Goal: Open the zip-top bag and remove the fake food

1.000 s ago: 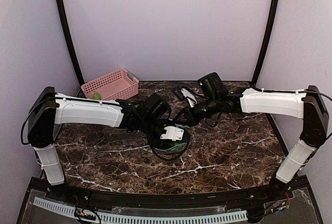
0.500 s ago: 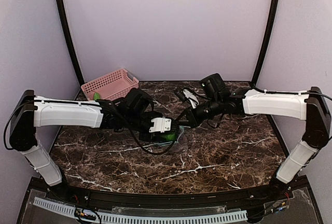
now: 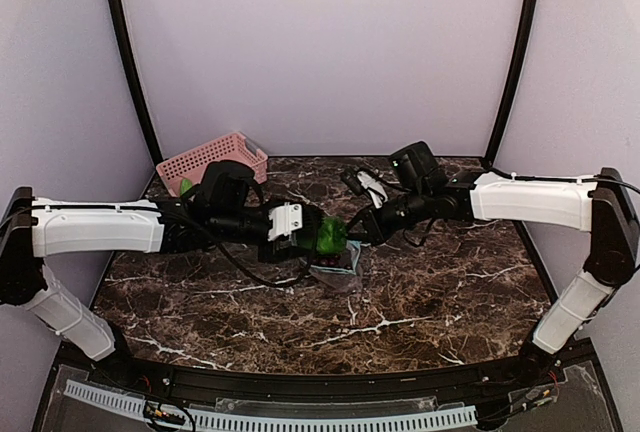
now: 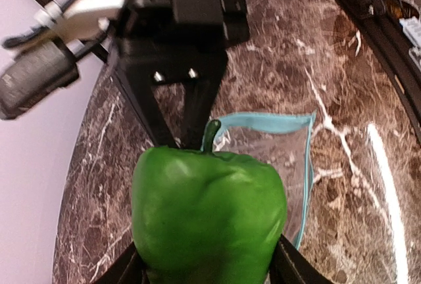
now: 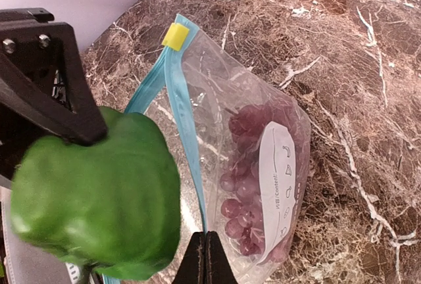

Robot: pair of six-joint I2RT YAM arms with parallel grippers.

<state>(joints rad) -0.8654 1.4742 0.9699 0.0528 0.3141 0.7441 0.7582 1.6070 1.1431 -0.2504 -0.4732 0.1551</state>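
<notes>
Left gripper (image 3: 318, 236): clamped on a glossy bright green plastic bell pepper (image 4: 209, 208), outside the bag.
Right gripper (image 5: 205, 248): jaws together, pinching the teal edge of a clear crinkly plastic zip-top bag (image 5: 263, 93).
Bag contents: dark red-purple plastic grape bunch (image 5: 245, 165), just beyond the right fingertips.
Hidden: the pepper covers one bag corner.

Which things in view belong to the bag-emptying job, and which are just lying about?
Job:
zip-top bag, pinched by the right gripper
green pepper, held by the left gripper
grapes, inside the bag

Lying about:
pink basket, at the back left
</notes>
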